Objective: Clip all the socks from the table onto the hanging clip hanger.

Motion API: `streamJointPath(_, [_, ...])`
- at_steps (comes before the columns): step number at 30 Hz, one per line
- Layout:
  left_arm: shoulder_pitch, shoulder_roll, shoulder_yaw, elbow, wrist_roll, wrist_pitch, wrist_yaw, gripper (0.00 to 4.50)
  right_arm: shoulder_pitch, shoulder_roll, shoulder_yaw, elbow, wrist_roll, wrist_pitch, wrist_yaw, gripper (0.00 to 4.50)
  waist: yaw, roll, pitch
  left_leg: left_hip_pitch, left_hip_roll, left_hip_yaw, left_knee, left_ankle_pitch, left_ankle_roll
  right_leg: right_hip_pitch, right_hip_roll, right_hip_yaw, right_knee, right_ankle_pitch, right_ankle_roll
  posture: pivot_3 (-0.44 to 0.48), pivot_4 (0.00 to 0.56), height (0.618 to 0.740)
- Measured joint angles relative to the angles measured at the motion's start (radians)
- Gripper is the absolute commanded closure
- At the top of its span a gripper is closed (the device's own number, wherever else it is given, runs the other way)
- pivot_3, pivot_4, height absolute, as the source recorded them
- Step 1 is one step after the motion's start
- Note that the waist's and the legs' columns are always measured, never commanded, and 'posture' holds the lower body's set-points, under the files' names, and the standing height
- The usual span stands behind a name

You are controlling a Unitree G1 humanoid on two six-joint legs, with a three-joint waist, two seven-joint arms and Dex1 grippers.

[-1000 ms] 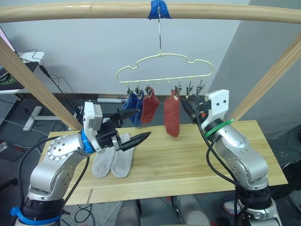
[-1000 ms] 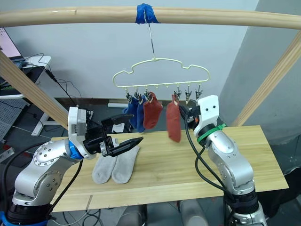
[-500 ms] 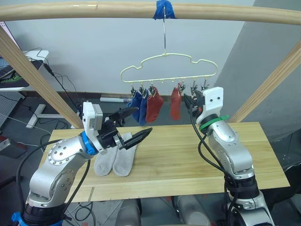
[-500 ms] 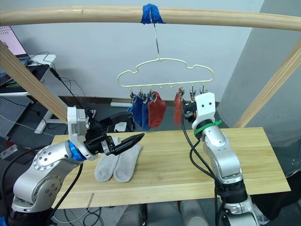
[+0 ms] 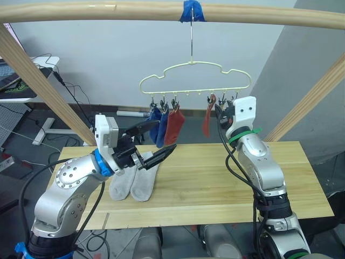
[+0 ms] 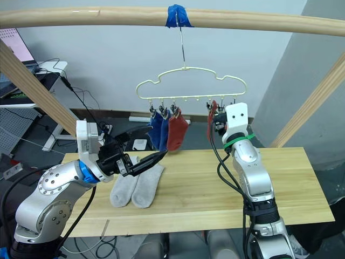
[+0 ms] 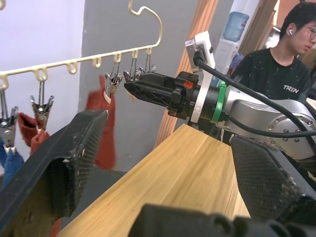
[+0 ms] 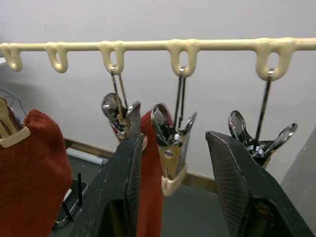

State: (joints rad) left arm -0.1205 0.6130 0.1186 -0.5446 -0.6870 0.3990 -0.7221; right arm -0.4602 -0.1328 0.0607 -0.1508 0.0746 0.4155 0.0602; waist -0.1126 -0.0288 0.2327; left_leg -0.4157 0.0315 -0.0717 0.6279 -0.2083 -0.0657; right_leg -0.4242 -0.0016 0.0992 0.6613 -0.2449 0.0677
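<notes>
The pale yellow clip hanger point(image 5: 195, 80) hangs by its hook from the overhead pole. Two blue socks point(image 5: 157, 125) and a rust red sock point(image 5: 173, 127) are clipped at its left. Another rust red sock point(image 5: 207, 122) hangs from a clip point(image 8: 120, 117) further right. My right gripper point(image 8: 173, 136) is open right at the clips, its fingers on either side of the adjoining clip point(image 8: 171, 146). Two light grey socks point(image 5: 132, 182) lie side by side on the table point(image 5: 215, 178). My left gripper point(image 5: 163, 137) hovers open above them, holding nothing.
A round wooden pole frame point(image 5: 108, 9) spans the top, with slanted legs at left point(image 5: 43, 86) and right point(image 5: 312, 100). A person point(image 7: 289, 64) sits beyond the table's far end. Cables and a desk point(image 5: 32, 65) stand behind at left.
The camera has barely shifted. The rust red sock by my right gripper has swung in toward the hanger and turned edge-on. My left gripper holds its open pose.
</notes>
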Motion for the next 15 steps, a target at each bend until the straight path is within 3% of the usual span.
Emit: streamJointPath(15, [-0.006,-0.005,0.0,0.0,0.003,0.007,0.012,0.0,-0.068,0.044,-0.028,0.108,-0.016,-0.039,-0.023,2.39,0.002,0.0,0.0,0.0,0.0,0.0,0.0,0.0,0.0,0.0,0.0,0.0,0.0,0.0,0.0,-0.047,0.21,0.74])
